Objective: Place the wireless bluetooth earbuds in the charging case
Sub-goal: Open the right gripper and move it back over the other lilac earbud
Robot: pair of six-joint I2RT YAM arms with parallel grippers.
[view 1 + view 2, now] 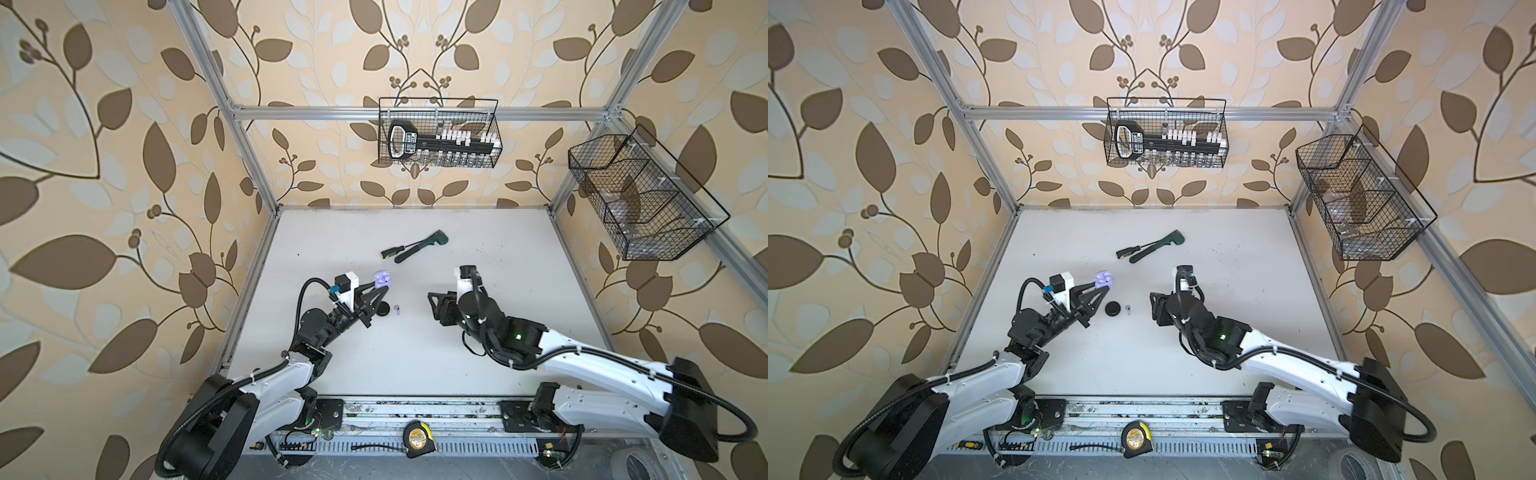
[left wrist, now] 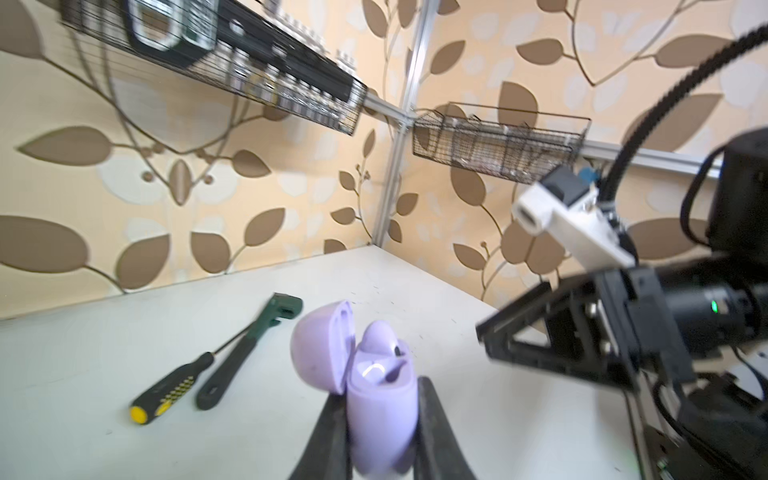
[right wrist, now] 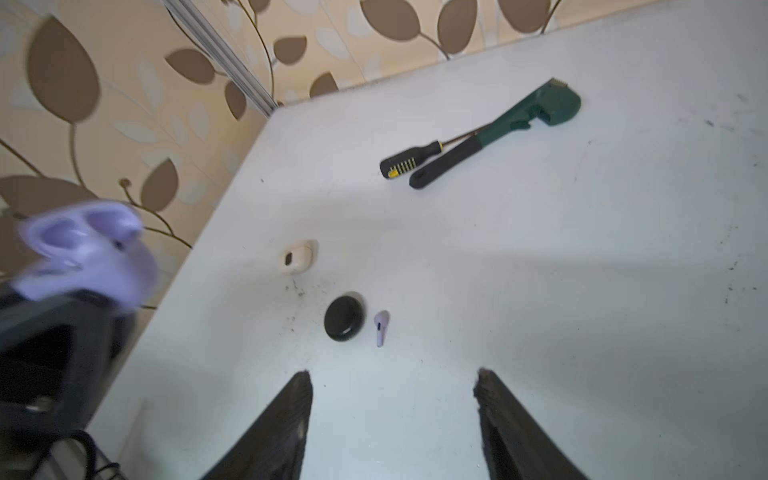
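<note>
My left gripper (image 2: 380, 395) is shut on the body of a lilac charging case (image 2: 380, 411), held above the table with its lid open. In both top views the case (image 1: 382, 279) (image 1: 1104, 279) shows at the fingertips. One lilac earbud (image 2: 377, 337) sits in the case, with a dark slot beside it. A second lilac earbud (image 3: 380, 326) (image 1: 397, 309) lies loose on the white table, next to a shut black round case (image 3: 344, 316) (image 1: 1112, 308). My right gripper (image 3: 392, 378) (image 1: 432, 297) is open and empty, to the right of that earbud and apart from it.
A cream case (image 3: 297, 257) lies on the table beyond the black one. Farther back lie a black-and-yellow screwdriver (image 1: 392, 251) and a green wrench (image 1: 424, 245). Wire baskets (image 1: 438, 133) (image 1: 640, 199) hang on the walls. A tape measure (image 1: 417, 438) sits at the front rail.
</note>
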